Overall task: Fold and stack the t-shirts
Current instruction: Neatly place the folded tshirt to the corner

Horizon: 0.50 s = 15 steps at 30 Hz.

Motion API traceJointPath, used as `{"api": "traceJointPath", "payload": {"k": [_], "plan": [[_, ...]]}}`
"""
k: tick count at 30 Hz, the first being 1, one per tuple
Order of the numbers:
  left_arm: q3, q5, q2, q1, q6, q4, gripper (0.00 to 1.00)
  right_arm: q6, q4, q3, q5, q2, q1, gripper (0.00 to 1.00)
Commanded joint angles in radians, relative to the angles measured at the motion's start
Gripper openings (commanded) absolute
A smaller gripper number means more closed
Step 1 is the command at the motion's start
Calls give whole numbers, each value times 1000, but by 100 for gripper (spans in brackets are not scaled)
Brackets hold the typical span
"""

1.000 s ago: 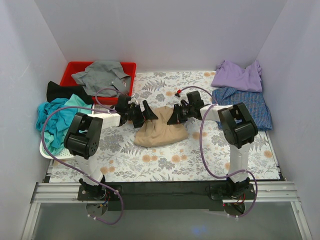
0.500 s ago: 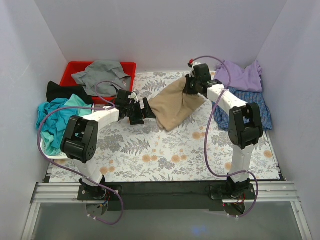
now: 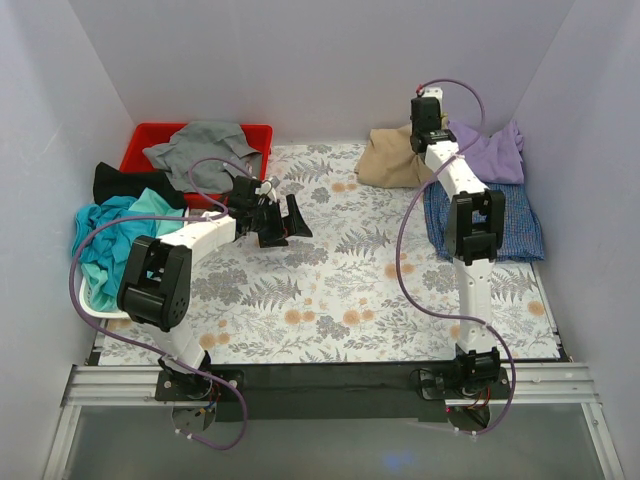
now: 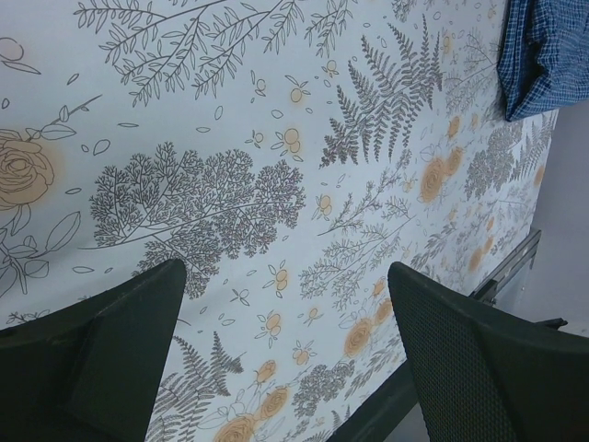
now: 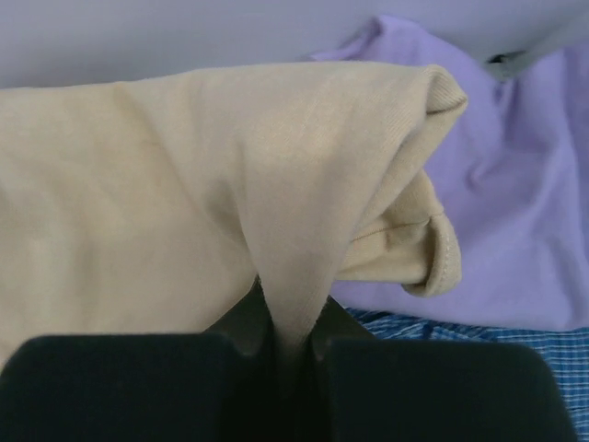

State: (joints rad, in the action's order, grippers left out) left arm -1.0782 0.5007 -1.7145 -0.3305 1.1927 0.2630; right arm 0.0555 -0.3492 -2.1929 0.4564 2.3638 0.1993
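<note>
The right gripper [image 3: 421, 148] is reaching to the upper right of the overhead frame and is pinching a fold of the tan t-shirt [image 3: 390, 160]; in its wrist view the two black fingers [image 5: 120, 387] are clamping tight on a ridge of tan cloth [image 5: 184, 184] at the bottom centre. The tan t-shirt is lying bunched at the far edge of the floral table cover [image 3: 340, 290], just beside the lavender t-shirt [image 3: 482, 150], with the blue-checked t-shirt [image 3: 512, 215] spreading below that along the right edge. The left gripper [image 3: 285, 225] is hovering over the cover left of centre with its jaws spread wide and nothing between them; its wrist view is showing bare fern print between the fingers [image 4: 120, 350]. In the upper left a grey t-shirt [image 3: 205, 150] is draping over the red bin [image 3: 140, 150], a black t-shirt [image 3: 125, 182] is lying below it, and a teal t-shirt [image 3: 105, 240] is heaping on the white mesh basket [image 3: 95, 305]
</note>
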Motion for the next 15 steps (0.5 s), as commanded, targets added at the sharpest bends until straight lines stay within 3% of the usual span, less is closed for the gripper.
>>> {"api": "traceJointPath", "payload": {"k": [1, 15], "plan": [[-37, 24, 16, -4, -28, 13, 91, -91, 128, -50, 221, 43, -41, 1], [-89, 39, -50, -2, -39, 24, 91, -313, 521, -102, 310, 77, -170, 1]]}}
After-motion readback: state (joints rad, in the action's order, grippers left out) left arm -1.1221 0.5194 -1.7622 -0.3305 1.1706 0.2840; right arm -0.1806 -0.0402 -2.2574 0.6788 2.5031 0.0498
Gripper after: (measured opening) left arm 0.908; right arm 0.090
